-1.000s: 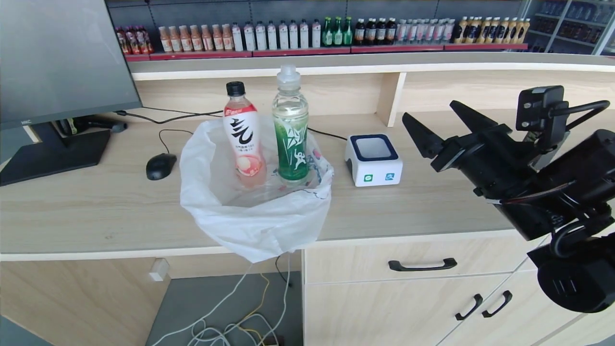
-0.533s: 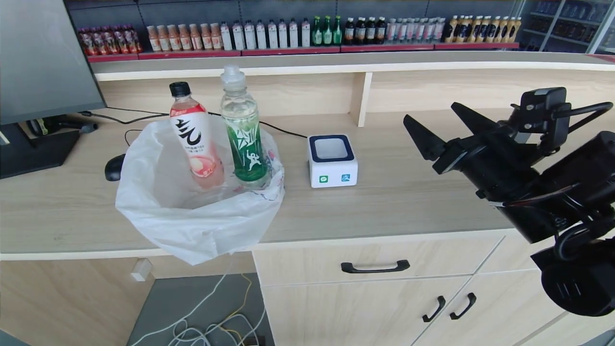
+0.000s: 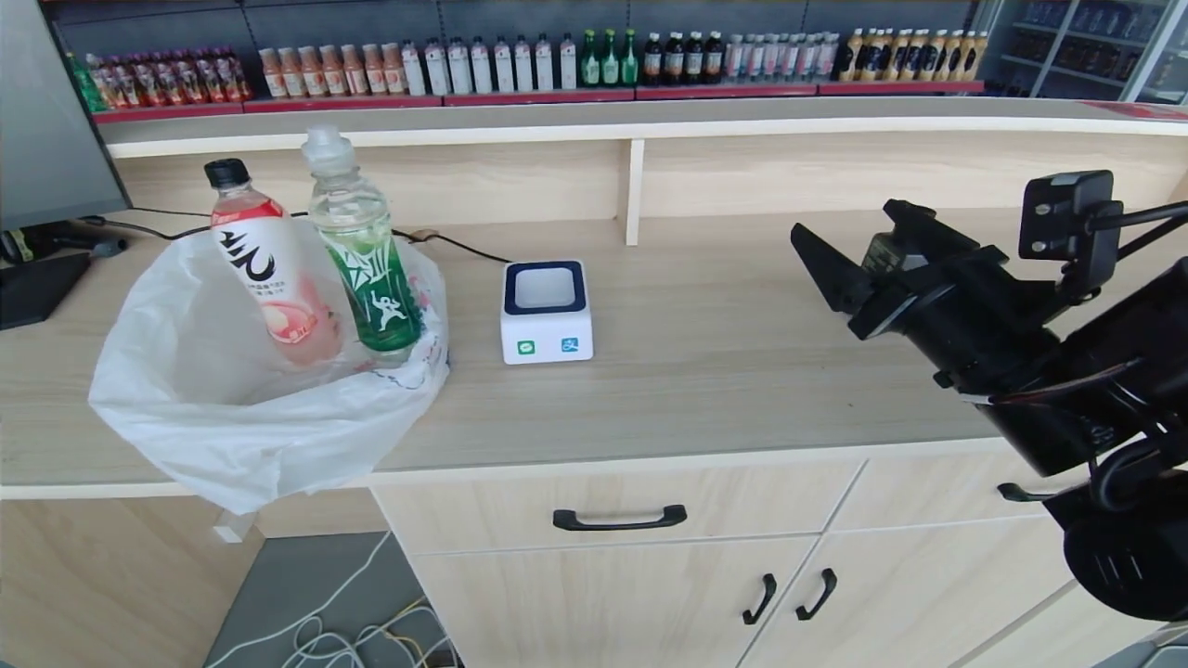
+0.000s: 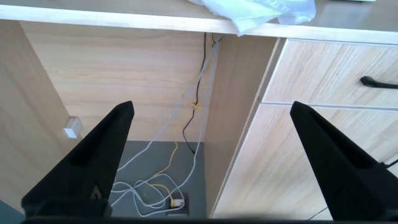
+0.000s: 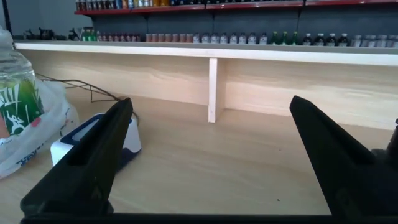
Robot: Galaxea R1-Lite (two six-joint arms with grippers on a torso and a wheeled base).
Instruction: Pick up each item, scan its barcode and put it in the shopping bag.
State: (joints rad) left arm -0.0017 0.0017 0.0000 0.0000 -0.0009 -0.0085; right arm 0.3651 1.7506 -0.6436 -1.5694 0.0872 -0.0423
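**Desk:** What does the head view give you?

**Me:** The pink bottle (image 3: pixel 264 278) and the green bottle (image 3: pixel 362 260) stand upright side by side inside the white bag (image 3: pixel 232 417), at the left of the counter (image 3: pixel 742 371). The scanner (image 3: pixel 546 311) sits just right of the bag. My right gripper (image 3: pixel 846 223) hangs over the right end, spread wide and carrying nothing.

**Desk:** Anything different from a second ago?

**Me:** The whole picture has slid left, so the camera swung right. Bag, bottles and scanner keep their places against each other, and nothing on the counter moved. The monitor (image 3: pixel 46 111) is nearly off the left edge. The right gripper holds about the same spot in the frame, so I judge it turns with me.

**Desk:** Meaning for the job?

**Me:** I'd call those two bagged, and I'm turning to look for more on the right.

**Desk:** Left wrist view?

**Me:** My left gripper (image 4: pixel 211 109) is low, in front of the cabinet, fingers far apart and bare. The bag overhangs the counter edge above, and cables (image 4: pixel 155 180) lie on the floor.

**Desk:** Right wrist view?

**Me:** Between its parted fingers I see bare counter. The scanner, the bag and the green bottle lie off to the left.
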